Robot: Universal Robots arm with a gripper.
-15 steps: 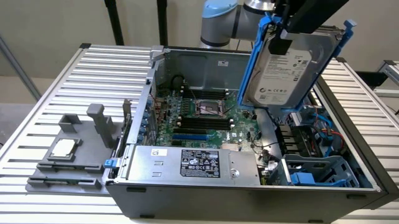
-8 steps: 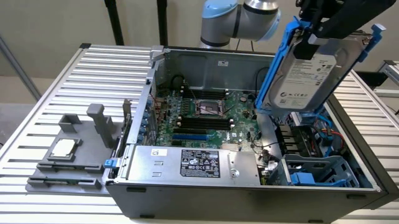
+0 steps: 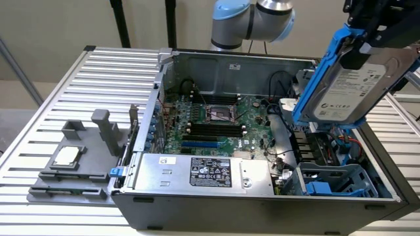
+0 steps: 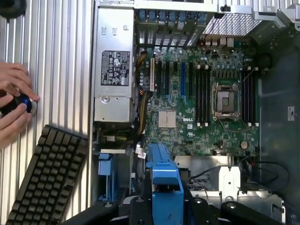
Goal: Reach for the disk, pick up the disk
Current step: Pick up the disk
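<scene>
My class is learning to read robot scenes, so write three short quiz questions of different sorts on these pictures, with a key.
1. True or false: the disk lies flat in the drive cage.
2. Multiple choice: the gripper is (A) open above the tray, (B) shut on the disk, (C) touching the motherboard.
3. Fill in: on the grey tray at the exterior view's left rests a small square silver ____.

Key
1. False: it hangs raised and tilted above the open computer case.
2. B.
3. chip.
</scene>
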